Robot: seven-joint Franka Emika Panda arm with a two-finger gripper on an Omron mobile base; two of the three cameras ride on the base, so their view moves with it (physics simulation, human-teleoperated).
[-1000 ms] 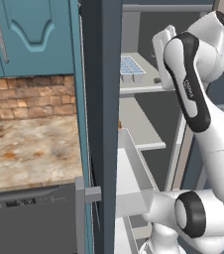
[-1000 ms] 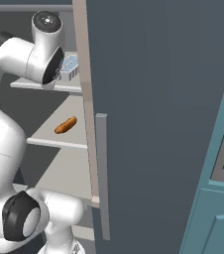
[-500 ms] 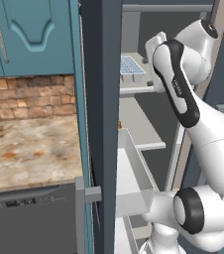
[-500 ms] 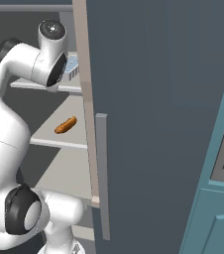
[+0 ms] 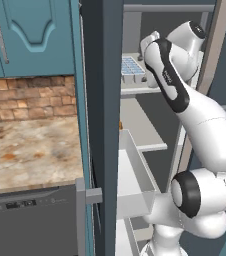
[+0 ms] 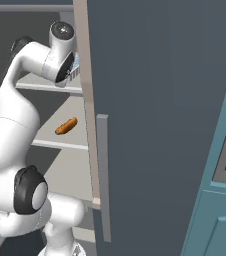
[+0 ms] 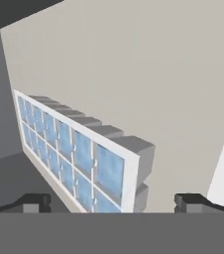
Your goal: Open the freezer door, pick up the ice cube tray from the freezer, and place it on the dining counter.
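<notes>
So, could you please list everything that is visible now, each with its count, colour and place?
ice cube tray: one, pale blue cells with a light frame, on the upper freezer shelf
orange food item: one, on the middle shelf
door bins: two, light grey, one above the other on the open door's inner side
freezer door: one, dark slate-grey, swung open, grey bar handle
marbled counter: one, beige, before the brick wall
teal cabinets: above that counter
gripper: one, dark tips, open, close to the tray

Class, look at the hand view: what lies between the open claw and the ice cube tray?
Nothing: bare shelf separates the claw from the ice cube tray.
</notes>
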